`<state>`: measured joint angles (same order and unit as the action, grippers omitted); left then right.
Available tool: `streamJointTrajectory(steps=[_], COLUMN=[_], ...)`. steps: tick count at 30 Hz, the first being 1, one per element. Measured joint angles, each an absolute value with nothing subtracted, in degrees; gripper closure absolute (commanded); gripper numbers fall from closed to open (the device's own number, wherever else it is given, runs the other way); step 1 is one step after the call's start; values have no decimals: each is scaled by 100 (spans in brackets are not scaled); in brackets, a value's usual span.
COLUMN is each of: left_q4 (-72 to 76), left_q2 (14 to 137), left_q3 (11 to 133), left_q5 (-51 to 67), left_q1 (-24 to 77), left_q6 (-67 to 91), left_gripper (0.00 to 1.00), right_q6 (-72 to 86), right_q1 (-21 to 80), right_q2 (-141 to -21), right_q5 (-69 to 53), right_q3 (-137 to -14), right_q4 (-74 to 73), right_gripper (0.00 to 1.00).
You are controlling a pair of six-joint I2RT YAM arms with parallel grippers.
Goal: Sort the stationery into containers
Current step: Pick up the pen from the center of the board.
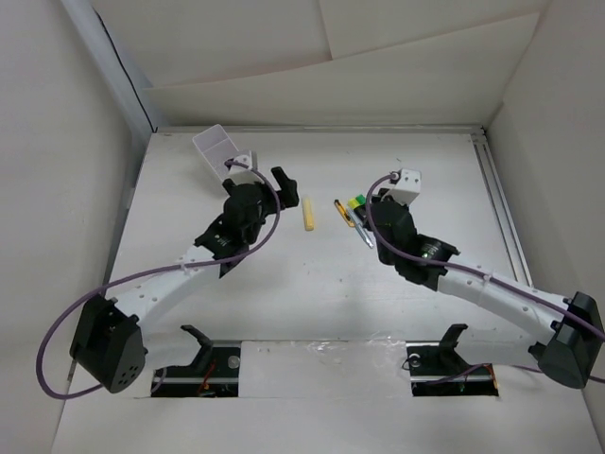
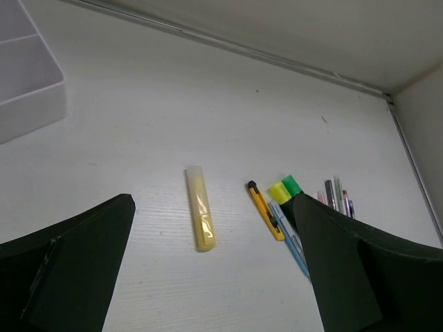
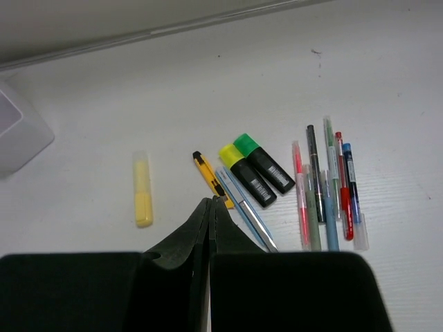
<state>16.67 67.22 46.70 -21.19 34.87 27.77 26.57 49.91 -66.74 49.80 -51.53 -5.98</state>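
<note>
Far left is the white tray (image 1: 216, 147) with its dividers, sitting up ahead of the left gripper (image 1: 284, 183) and off to its left side, well apart from the fingers. Can't see anything in the compartments that show.

That left gripper hangs over the table (image 1: 331, 303) with its jaws spread wide and nothing in them. Straight out in front of it, pretty much centred in the gap between the fingers in the wrist view, lies a pale yellow stick (image 2: 199, 218) on its own.

Next over is a yellow utility knife (image 3: 210, 178), with a light blue pen (image 3: 246, 207) lying just beside it. Then come two black highlighters side by side, one with a yellow cap (image 3: 230, 153), one with a green cap (image 3: 244, 144).

The right gripper (image 3: 210, 207) is pinched fully closed and holds nothing as far as I can see. Its tips sit just short of the knife and the blue pen, and I can't tell if they touch either one.

Ahead and to the right of it is a tidy row of thin pens (image 3: 329, 187), roughly parallel: pink, black, green, red, blue.
</note>
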Motion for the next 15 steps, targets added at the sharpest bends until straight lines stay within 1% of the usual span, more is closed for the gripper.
streamJointTrajectory(steps=[1,2,3,4,5,6,7,9,13,14,15], left_q4=[1715,1756,1756,1719,1675,1623,1570,1500,1291,1225,1192], left_q2=[6803,6879,6995,7150,7354,7588,7819,8285,9105,9268,9408], left_q3=[4670,4676,4733,4869,5048,5251,5457,5784,6125,6160,6182], left_q5=[-2075,-2001,-1922,-1846,-1804,-1787,-1793,-1798,-1802,-1798,-1787], left_q1=[3562,3627,3684,3726,3741,3743,3743,3743,3739,3739,3739], left_q6=[2731,2679,2628,2585,2574,2515,2493,2504,2508,2508,2508], left_gripper=[10,25,44,70,77,81,81,86,86,84,82], right_q6=[2670,2681,2703,2727,2751,2777,2805,2880,2991,3011,3035], right_q1=[4989,4978,4950,4939,4904,4856,4814,4722,4602,4602,4602], right_q2=[-6632,-6591,-6545,-6497,-6440,-6396,-6364,-6270,-6075,-6055,-6042], right_q5=[4987,5004,5024,5041,5041,5046,5046,5046,4991,4960,4925], right_q3=[-5153,-5148,-5135,-5111,-5076,-5048,-5037,-5022,-4978,-4976,-4976], right_q4=[-596,-596,-593,-591,-598,-607,-613,-639,-663,-666,-676], right_gripper=[100,99,99,99,99,99,98,94,79,69,64])
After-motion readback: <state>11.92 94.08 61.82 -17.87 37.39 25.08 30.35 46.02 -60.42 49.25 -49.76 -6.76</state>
